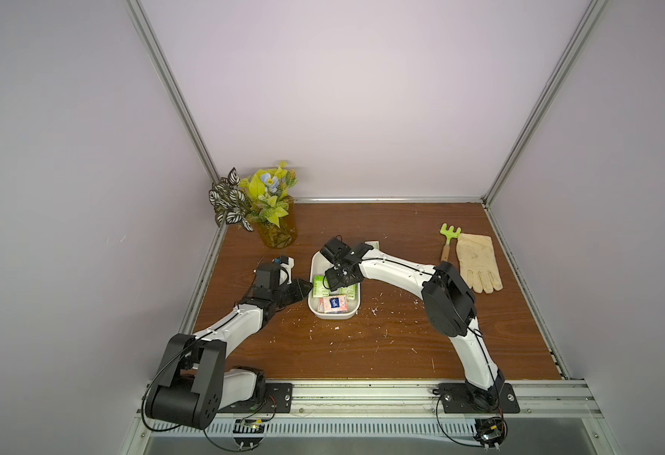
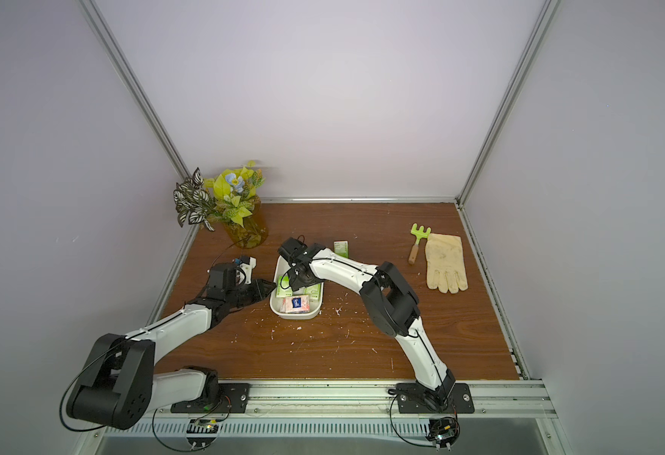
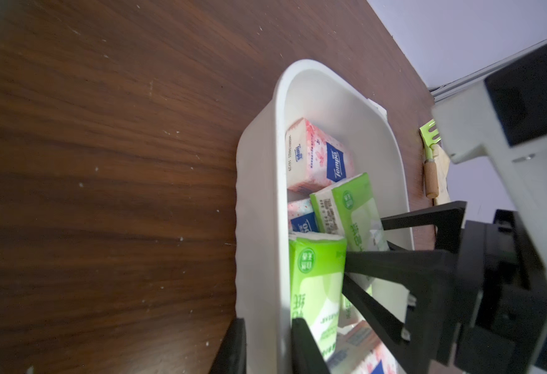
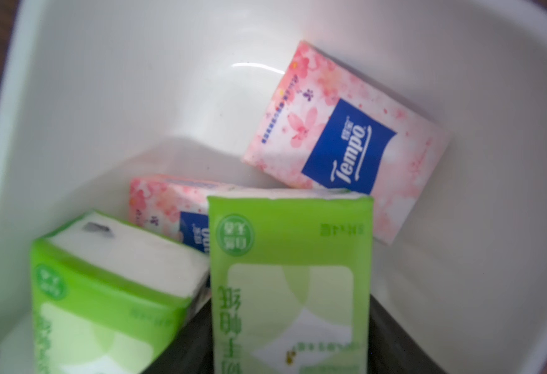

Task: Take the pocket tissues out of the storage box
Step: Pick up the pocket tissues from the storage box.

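Observation:
The white storage box sits mid-table with several pocket tissues in it. In the right wrist view a pink packet lies flat, a second pink one is partly covered, and a green one leans beside them. My right gripper reaches down into the box, closing on an upright green packet. My left gripper is shut on the box's left wall, one finger outside and one inside. In a top view another green packet lies on the table behind the box.
An amber vase of artificial plants stands at the back left, close to the left arm. A green hand rake and a cream glove lie at the right. Metal frame rails edge the wooden table.

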